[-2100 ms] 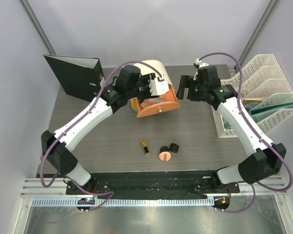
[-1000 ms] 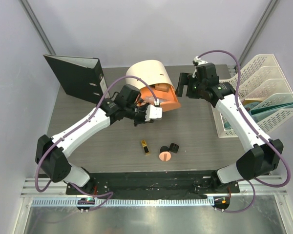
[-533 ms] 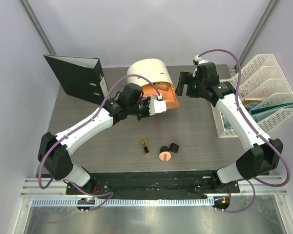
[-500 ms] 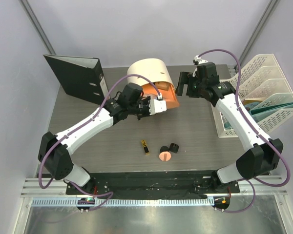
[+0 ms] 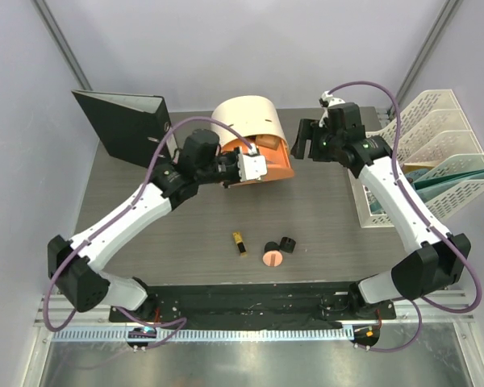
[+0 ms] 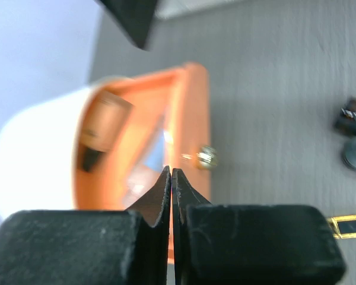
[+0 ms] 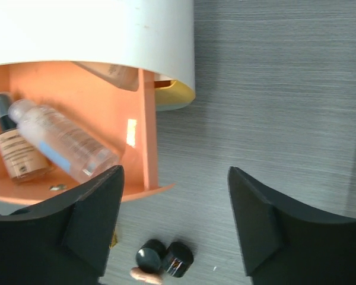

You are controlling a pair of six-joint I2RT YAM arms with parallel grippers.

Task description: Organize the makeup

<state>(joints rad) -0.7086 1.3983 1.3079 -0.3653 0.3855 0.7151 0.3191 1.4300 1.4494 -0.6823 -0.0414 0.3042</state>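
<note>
My left gripper (image 6: 171,173) was pinched together on nothing, tips just short of the knob (image 6: 205,157) on the orange drawer (image 6: 193,107). My right gripper (image 7: 175,178) hung spread and empty above the drawer's edge, with the clear tube (image 7: 62,145) and peach bottle (image 7: 15,151) inside to its left. The lipstick (image 5: 239,243), pink compact (image 5: 272,258) and black jars (image 5: 288,243) lay much nearer to me than both. Best move looked like: steady the drawer, then lift loose items singly.

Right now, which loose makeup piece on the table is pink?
The round compact; the jars beside it are black, the lipstick black and gold.
</note>
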